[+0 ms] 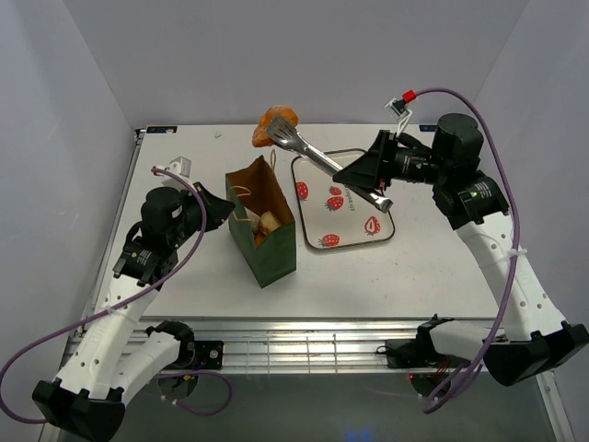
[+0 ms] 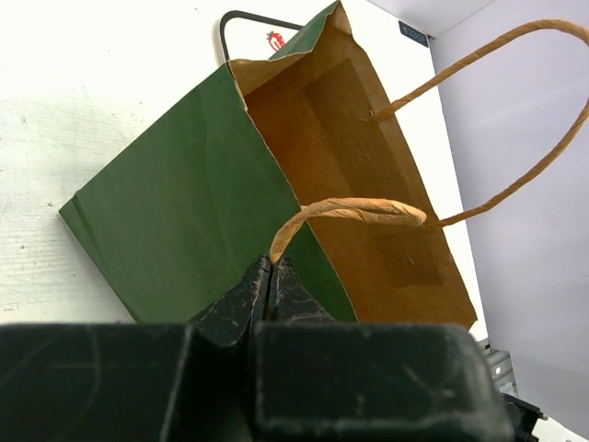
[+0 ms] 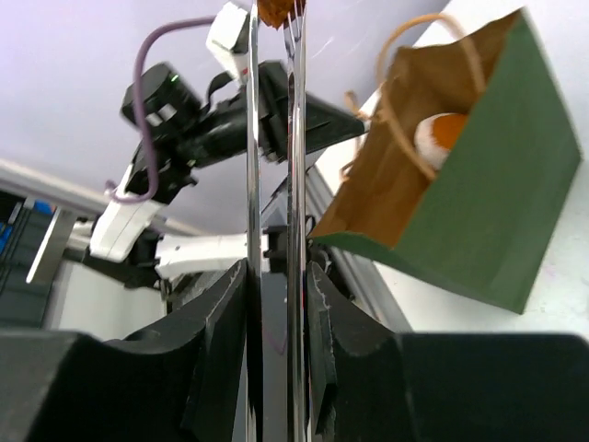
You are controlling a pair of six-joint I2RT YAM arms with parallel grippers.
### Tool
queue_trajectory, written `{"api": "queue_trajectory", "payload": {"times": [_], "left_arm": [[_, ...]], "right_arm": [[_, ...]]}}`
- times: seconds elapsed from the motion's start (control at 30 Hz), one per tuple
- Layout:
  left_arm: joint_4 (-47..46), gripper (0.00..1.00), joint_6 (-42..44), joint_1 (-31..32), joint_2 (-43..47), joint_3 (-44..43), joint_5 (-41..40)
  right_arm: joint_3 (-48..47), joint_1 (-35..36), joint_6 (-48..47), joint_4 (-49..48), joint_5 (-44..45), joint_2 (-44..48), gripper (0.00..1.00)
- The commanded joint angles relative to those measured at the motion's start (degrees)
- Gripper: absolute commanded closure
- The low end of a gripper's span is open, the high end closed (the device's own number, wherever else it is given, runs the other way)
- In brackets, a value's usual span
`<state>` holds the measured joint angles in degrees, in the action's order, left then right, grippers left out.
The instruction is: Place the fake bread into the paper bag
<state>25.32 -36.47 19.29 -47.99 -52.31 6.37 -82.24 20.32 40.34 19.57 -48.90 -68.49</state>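
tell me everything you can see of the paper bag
The bag stands upright on the table, left of the tray, mouth open. It looks like paper, dark green outside, brown inside, with two tan loop handles. The left gripper is shut on the near handle; the far handle loops free. Bread lies inside.

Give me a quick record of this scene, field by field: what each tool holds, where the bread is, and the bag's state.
left tool: shut on the bag's handle
right tool: shut on metal tongs
tongs: pinching an orange bread piece, aloft, not yet in the bag
paper bag: upright, open, bread pieces inside
tray: right of the bag
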Motion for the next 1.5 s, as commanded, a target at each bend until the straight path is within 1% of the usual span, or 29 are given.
{"api": "queue_trajectory", "payload": {"times": [0.0, 0.1, 0.17, 0.33, 0.37, 0.43, 0.47, 0.5, 0.83, 1.47], "left_arm": [[0.78, 1.00, -0.27, -0.13, 1.05, 0.02, -1.01], [0.96, 1.00, -0.27, -0.13, 1.23, -0.24, -1.18], [1.31, 1.00, -0.27, -0.13, 1.23, -0.33, -1.54], [2.18, 1.00, -0.36, -0.13, 1.84, -0.68, -2.15], [2.28, 1.00, -0.36, -0.13, 1.93, -0.94, -2.24], [2.80, 1.00, -0.36, -0.13, 2.11, -1.56, -2.41], [2.89, 1.00, -0.36, -0.13, 2.28, -1.65, -2.59], [3.07, 1.00, -0.36, -0.13, 2.37, -1.82, -2.77], [3.86, 1.00, -0.53, -0.13, 3.07, -2.44, -2.77], [4.91, 1.00, -0.36, -0.13, 3.95, -2.70, -3.38]], "right_arm": [[-1.27, 2.53, -0.09, -0.76, -4.62, 2.65, 0.72], [3.56, 5.08, 1.58, -1.20, -6.72, 4.50, 0.71], [8.48, 5.70, 2.55, -2.26, -7.26, 5.55, 0.71], [16.05, 6.75, 1.77, -1.47, -4.62, 8.37, 0.68], [16.93, 7.02, 1.07, 0.62, -2.97, 8.37, 0.67], [16.67, 7.72, -2.61, 4.23, -0.07, 8.02, 0.66], [16.41, 8.07, -3.50, 6.86, 2.47, 7.85, 0.66], [16.06, 8.42, -4.03, 7.58, 3.11, 7.50, 0.65], [14.65, 11.23, -4.30, 7.32, 5.40, 5.91, 0.61], [12.37, 11.24, -5.71, 8.55, 7.60, 4.33, 0.58]]}}
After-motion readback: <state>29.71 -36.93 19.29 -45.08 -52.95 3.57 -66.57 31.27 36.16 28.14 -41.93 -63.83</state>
